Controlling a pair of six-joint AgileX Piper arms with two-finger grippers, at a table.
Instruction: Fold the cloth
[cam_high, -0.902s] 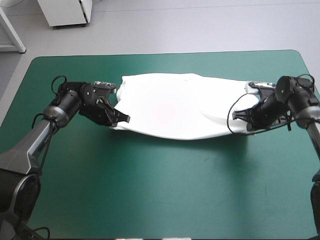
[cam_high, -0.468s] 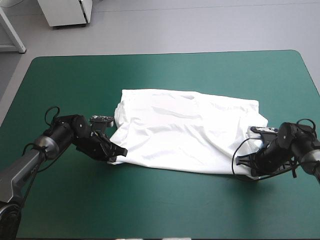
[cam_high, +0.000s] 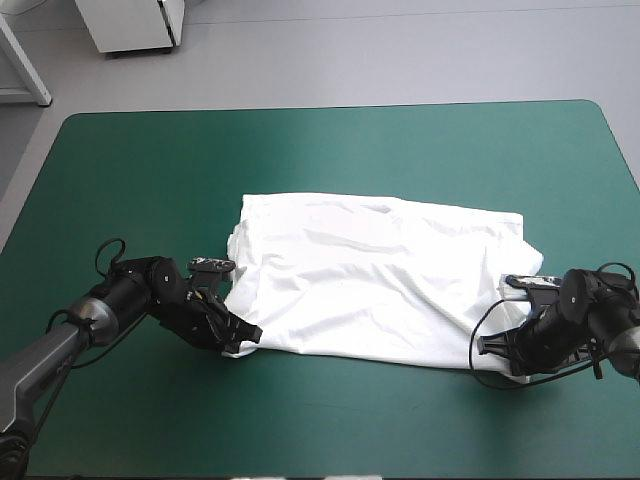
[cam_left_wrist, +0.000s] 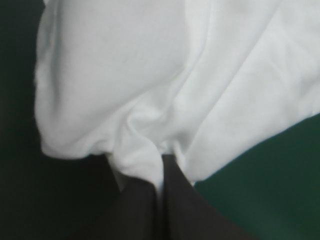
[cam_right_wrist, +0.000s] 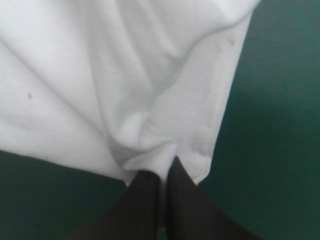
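White short-sleeved T-shirt (cam_high: 375, 275) is lying in a wide band across mid teal-green counter (cam_high: 300, 150); judging one lengthwise fold is being laid, with cross folds remaining. Left claw (cam_left_wrist: 161, 172) and right claw (cam_right_wrist: 166, 167) are each pinching a near corner, black fingers clamped on fabric.

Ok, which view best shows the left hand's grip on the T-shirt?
The left wrist view: the left hand is shut on a bunched fold of the T-shirt. The high view shows it small at the shirt's near-left corner; the right wrist view misses it.
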